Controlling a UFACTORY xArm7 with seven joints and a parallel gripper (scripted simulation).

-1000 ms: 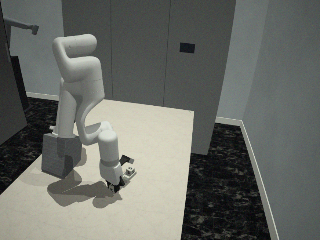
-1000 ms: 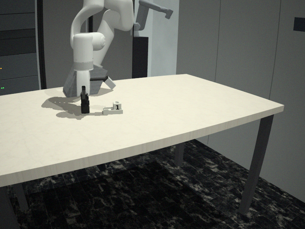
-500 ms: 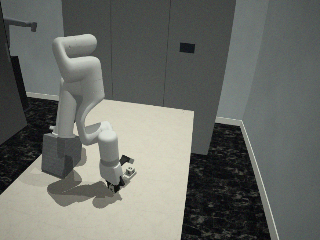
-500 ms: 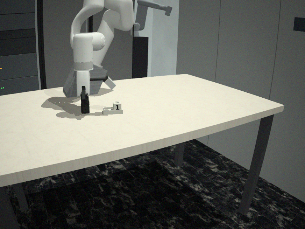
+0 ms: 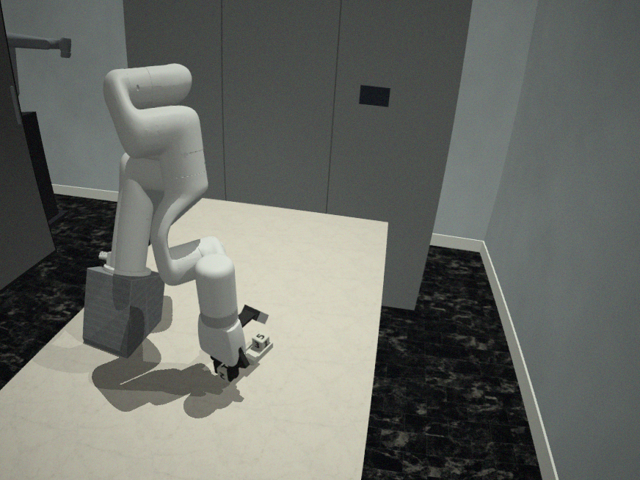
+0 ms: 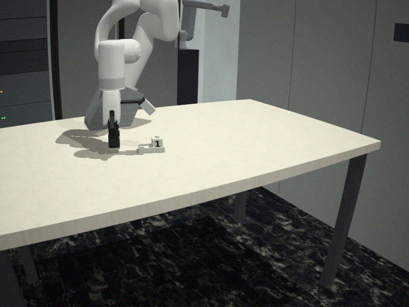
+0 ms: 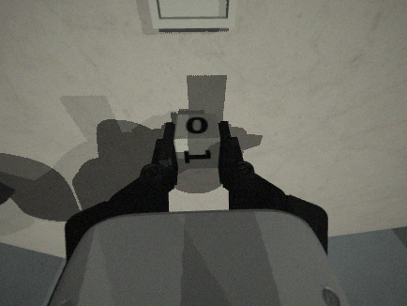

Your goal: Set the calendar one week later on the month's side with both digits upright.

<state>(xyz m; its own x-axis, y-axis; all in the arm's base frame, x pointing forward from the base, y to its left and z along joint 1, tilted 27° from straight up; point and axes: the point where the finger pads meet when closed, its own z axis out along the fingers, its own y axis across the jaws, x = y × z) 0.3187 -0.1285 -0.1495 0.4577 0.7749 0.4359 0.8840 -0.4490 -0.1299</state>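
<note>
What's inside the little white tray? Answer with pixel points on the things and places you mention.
One number cube (image 5: 260,342) (image 6: 157,141) stands in the tray (image 5: 262,354) (image 6: 151,150) (image 7: 193,23), at one end. It shows a 1 on one side. The tray floor under the cube is covered, so nobody can see it, nor the cube's bottom.

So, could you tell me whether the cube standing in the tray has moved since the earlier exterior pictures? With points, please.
No, the cube (image 5: 260,342) (image 6: 157,141) shows no visible move: it stands at the same end of the tray (image 5: 262,353) (image 6: 152,150).
</note>
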